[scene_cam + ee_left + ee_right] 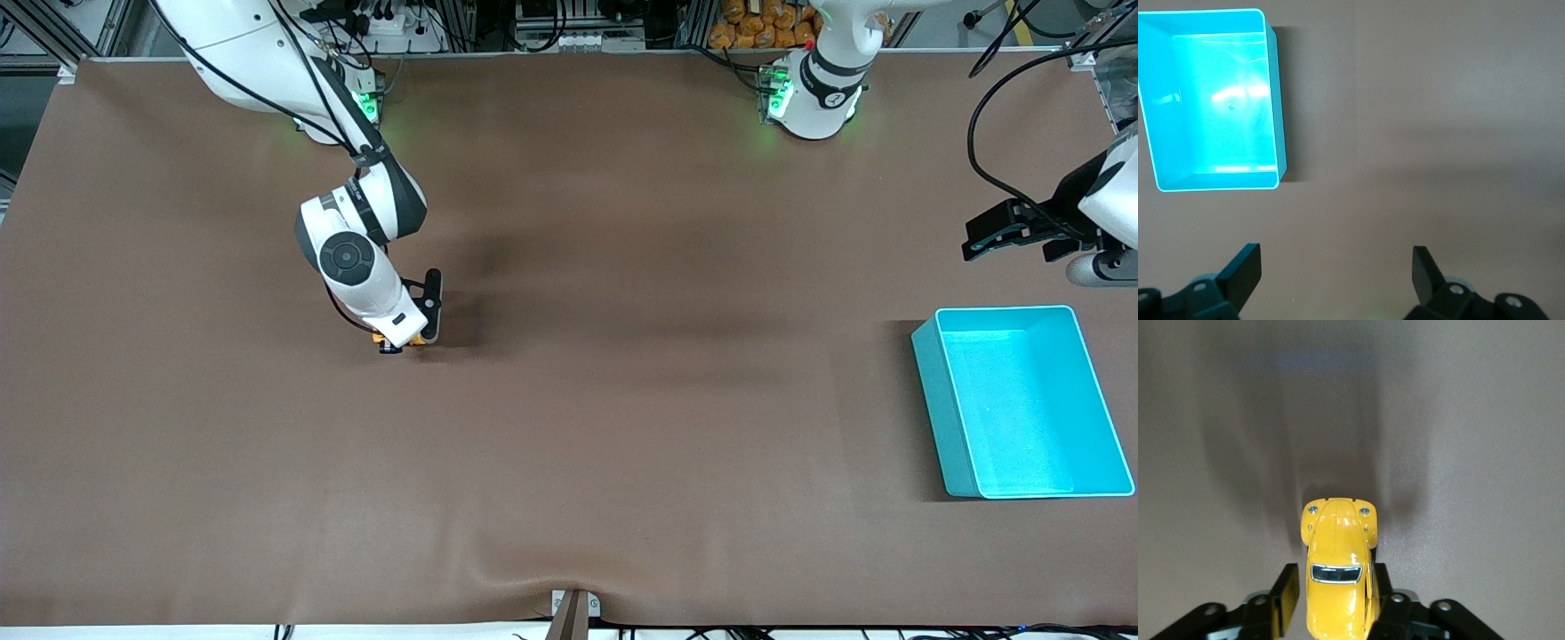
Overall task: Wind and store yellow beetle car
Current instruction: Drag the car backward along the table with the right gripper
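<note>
Right gripper (1331, 603) low at surface (622, 400), fingers (1286, 595) narrow around yellow beetle car (1337, 570), contact unclear. Left gripper (1337, 273) waits near teal bin (1279, 100), fingers wide.

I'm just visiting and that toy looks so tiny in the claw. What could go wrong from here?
The right gripper straddles the yellow beetle car on its rounded, glossy sides, one finger apparently with a gap, so it might squirt out or twist. The teal bin sits at the left arm's end of the table, a long carry where a loose grip could drop it. The left gripper waits open near the bin.
</note>
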You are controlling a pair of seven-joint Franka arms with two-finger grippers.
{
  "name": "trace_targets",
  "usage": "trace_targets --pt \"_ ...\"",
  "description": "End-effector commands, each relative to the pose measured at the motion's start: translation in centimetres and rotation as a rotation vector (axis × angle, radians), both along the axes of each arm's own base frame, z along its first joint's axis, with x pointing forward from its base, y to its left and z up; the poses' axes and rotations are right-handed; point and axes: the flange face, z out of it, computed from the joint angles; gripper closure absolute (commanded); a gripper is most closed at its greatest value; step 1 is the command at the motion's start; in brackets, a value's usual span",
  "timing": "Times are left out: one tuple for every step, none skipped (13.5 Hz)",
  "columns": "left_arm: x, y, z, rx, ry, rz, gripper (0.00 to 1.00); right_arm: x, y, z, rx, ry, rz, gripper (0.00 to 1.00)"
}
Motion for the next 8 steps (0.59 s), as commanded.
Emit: trace_targets --pt "0.3 0.2 -0.1 0.024 -0.004 -0.006 0.00 0.2 -0.7 -0.7 -0.007 -0.007 0.007 0.63" --pt "0.3 0.1 -0.1 0.024 -0.003 -0.008 0.00 0.1 -0.8 -0.9 -0.009 -0.003 0.005 0.70" --pt "0.4 -0.1 -0.2 0.024 -0.004 -0.011 0.00 0.2 -1.0 -1.0 -0.011 -0.001 0.002 0.74" --pt "0.4 -0.2 -0.2 0.022 -0.004 -0.011 0.00 0.4 -1.7 -1.1 -0.012 0.001 -0.010 0.76" --pt "0.3 -0.3 -0.2 0.022 -0.003 -0.013 0.00 0.6 -2.4 -1.2 -0.014 0.002 -0.021 0.79" --pt "0.4 -0.4 -0.2 0.022 -0.004 -0.014 0.00 0.7 -2.5 -1.1 -0.019 -0.002 -0.016 0.81" --pt "0.4 -0.4 -0.2 0.022 -0.004 -0.014 0.00 0.7 -2.8 -1.2 -0.026 0.004 -0.014 0.84" --pt "0.3 -0.4 -0.2 0.022 -0.003 -0.016 0.00 0.6 -3.2 -1.4 -0.028 0.008 -0.019 0.84"
